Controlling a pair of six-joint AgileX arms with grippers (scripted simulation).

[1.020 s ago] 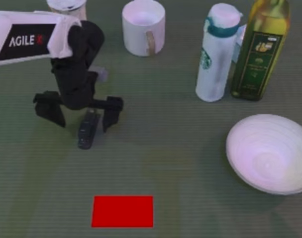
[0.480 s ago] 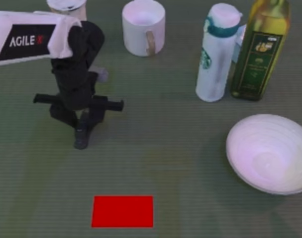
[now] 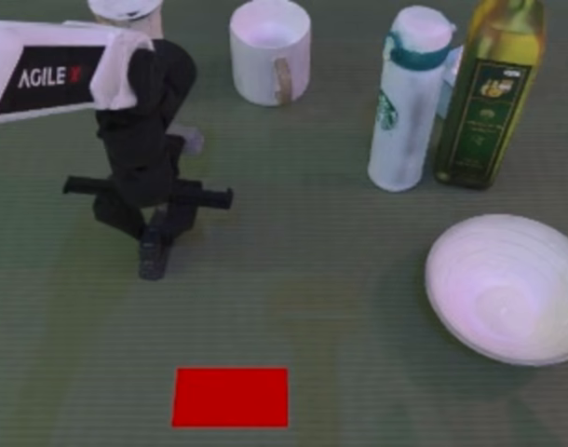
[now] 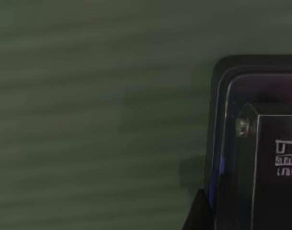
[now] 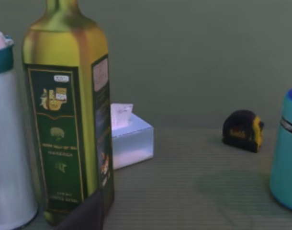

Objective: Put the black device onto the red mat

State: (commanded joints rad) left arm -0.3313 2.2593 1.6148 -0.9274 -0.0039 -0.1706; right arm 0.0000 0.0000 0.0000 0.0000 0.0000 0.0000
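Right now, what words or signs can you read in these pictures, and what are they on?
"AGILE" plus a red mark: on the white left arm.
Round green logo: on the white flask, words unreadable.
Green label with a yellow emblem: on the oil bottle, print too small.
Pale blocky print: on the black device, too blurred.
Yellow tape measure: marking unreadable.

One mug (image 3: 270,51), one bowl (image 3: 506,289), one oil bottle (image 3: 489,93), one white flask (image 3: 407,98), one red mat (image 3: 231,397).

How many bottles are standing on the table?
2 in the top view: a white bottle with a teal band toward the far right, and an olive oil bottle beside it on its right. The right wrist view shows part of a teal container, possibly another.
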